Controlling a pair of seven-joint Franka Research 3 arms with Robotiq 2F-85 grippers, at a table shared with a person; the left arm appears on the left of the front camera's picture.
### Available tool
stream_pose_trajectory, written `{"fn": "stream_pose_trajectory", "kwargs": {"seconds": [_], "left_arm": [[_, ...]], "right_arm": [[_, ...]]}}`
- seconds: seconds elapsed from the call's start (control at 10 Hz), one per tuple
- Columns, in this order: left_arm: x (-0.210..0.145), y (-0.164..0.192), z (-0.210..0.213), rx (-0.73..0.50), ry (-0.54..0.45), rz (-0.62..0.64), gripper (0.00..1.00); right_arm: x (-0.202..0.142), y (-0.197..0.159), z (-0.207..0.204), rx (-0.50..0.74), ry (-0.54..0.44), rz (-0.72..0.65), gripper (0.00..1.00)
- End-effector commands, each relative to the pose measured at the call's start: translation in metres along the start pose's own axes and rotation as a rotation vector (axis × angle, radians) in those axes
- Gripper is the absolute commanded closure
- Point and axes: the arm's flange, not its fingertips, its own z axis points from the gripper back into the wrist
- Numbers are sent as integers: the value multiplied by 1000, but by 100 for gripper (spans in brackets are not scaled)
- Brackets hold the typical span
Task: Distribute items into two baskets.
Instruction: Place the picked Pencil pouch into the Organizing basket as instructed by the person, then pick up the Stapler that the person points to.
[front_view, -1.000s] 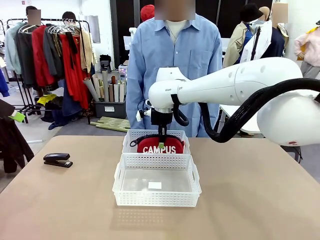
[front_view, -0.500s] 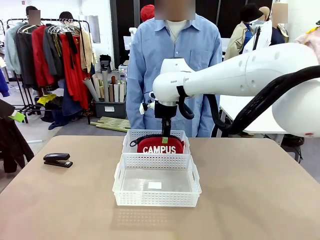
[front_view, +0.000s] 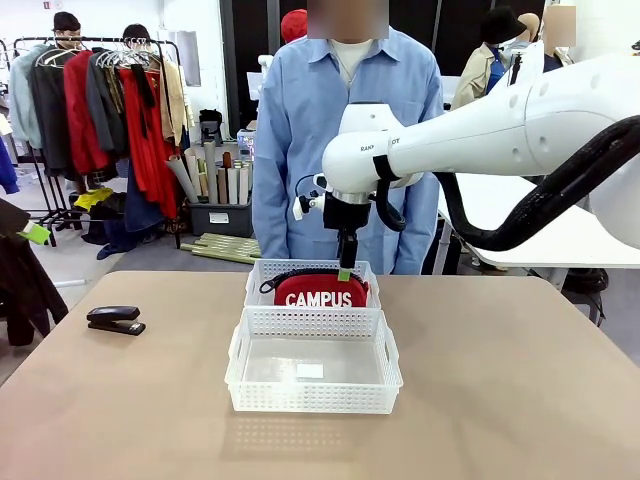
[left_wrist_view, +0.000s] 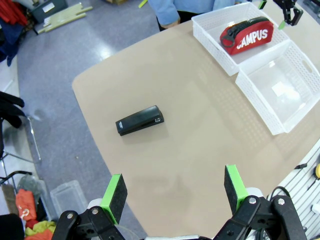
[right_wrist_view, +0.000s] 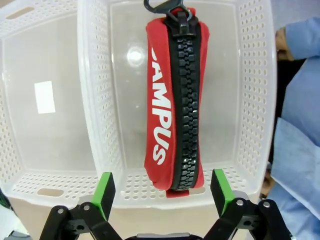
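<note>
Red pouch set in the far basket, stapler waiting on the desk.

In the front view, the red CAMPUS zip pouch stands upright in the far basket, centre frame. The near basket, touching it in front, holds no item. The right gripper hangs just above the pouch, clear of it, jaws spread wide and pinching nothing. The right wrist view looks straight down the zip between the green pads. This looks like a hand-off completed, with the arm clear of the basket rim. The black stapler rests on the bare desk at left of frame, well apart from both baskets. The left gripper hovers high over that side with its jaws spread and the stapler ahead of it, probably positioned to fetch it for the near basket.
</note>
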Motion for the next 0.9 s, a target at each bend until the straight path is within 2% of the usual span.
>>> {"fn": "stream_pose_trajectory", "kwargs": {"seconds": [0.0, 0.8], "left_arm": [[0, 1, 0, 2, 2, -1, 0], [0, 1, 0, 2, 2, -1, 0]], "right_arm": [[2, -1, -1, 2, -3, -4, 0], [2, -1, -1, 2, -3, -4, 0]]}}
